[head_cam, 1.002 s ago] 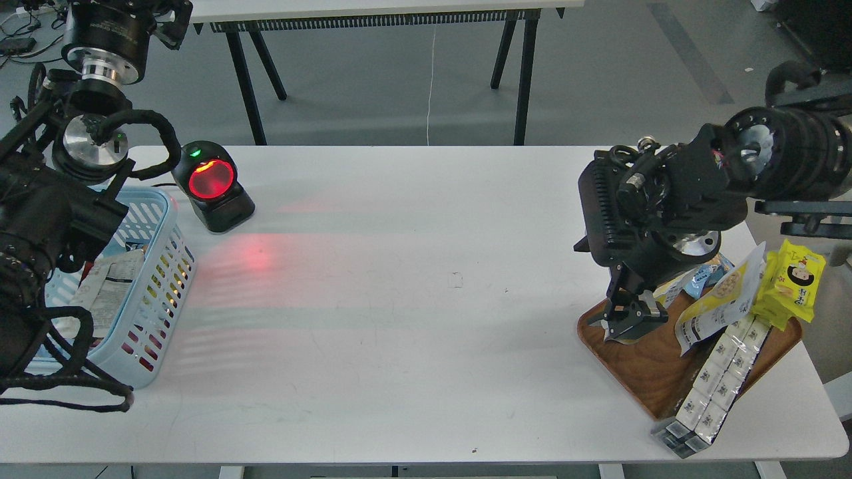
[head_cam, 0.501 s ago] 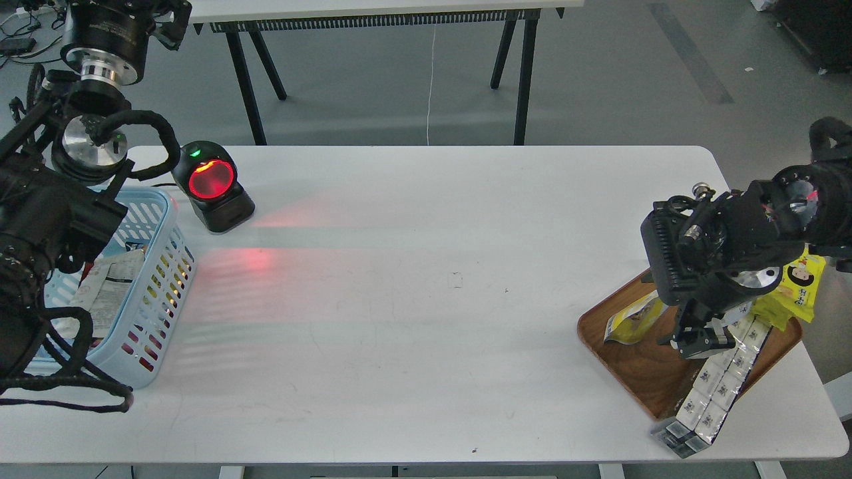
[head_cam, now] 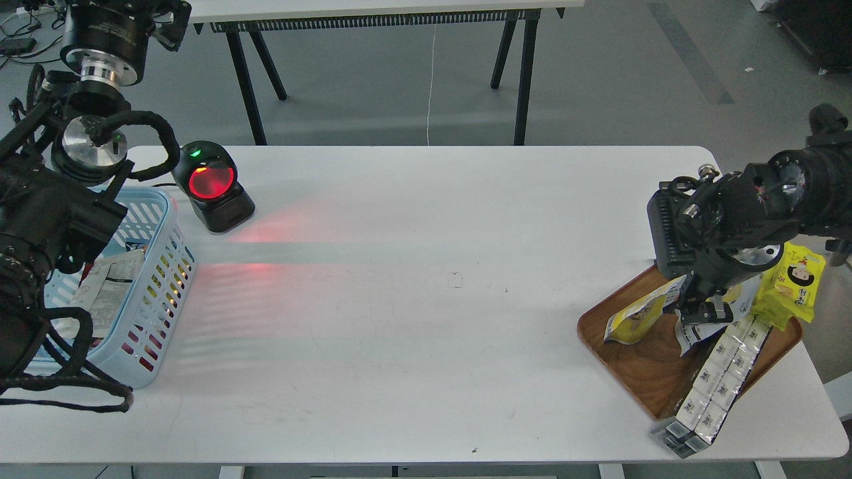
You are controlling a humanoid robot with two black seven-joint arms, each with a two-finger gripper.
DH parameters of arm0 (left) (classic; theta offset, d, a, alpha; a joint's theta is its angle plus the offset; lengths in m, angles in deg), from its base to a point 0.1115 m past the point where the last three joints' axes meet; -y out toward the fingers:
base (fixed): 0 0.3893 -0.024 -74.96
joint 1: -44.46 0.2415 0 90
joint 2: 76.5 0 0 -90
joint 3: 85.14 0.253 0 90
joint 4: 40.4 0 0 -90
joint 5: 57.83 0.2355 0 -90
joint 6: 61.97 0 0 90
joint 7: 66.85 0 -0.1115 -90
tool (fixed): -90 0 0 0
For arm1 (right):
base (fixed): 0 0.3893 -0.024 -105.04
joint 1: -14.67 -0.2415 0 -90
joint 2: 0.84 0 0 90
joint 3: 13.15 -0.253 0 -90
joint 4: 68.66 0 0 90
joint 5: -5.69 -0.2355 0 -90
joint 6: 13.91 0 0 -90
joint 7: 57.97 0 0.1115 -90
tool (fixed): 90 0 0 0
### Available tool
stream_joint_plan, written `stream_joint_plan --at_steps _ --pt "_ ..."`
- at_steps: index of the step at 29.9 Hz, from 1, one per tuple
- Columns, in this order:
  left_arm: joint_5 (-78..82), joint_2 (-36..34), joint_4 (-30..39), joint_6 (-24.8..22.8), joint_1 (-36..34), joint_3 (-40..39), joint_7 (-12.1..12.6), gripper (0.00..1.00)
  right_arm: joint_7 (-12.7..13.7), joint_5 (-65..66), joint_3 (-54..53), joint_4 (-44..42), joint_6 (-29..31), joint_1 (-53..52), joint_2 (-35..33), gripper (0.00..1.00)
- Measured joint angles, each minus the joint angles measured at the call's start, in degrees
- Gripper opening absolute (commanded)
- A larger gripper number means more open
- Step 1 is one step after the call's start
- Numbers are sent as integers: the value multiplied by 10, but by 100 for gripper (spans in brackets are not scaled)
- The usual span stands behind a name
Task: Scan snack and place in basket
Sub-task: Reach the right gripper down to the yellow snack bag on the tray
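Two grey-white pouches with yellow panels lie on the brown wooden tray (head_cam: 639,366) at the right. One snack pouch (head_cam: 631,320) lies free at the tray's left side. The other pouch (head_cam: 692,332) is partly hidden under my right gripper (head_cam: 702,311), which points down right over it; its fingers are dark and I cannot tell them apart. The light-blue basket (head_cam: 170,226) stands at the table's left edge with a pale pouch (head_cam: 106,293) inside. My left arm hangs over the basket; its far end (head_cam: 163,16) is at the top left, with no fingers distinguishable.
A black scanner (head_cam: 213,186) with a glowing red window stands behind the basket and casts red light on the table. Bright yellow cartoon-face packs (head_cam: 792,283) and a long row of white packs (head_cam: 715,386) also sit on the tray, the row overhanging its front.
My right gripper moved from the tray's left side to the right, over the second pouch, and went down. The left pouch came into view. The left arm stayed still.
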Motion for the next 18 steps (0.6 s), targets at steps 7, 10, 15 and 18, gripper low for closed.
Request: stream_joint_plan --at_steps 7,10,15,18 --pt "0 1 0 0 0 0 0 100 0 0 -1 -6 -1 7 5 24" --pt "0 1 0 0 0 1 0 100 0 0 -1 -6 -2 7 10 14" --pt "0 0 -1 0 0 1 0 100 0 0 -1 -10 -7 6 14 0" --pt "0 -1 -1 0 0 1 0 100 0 0 -7 -17 -23 6 15 0"
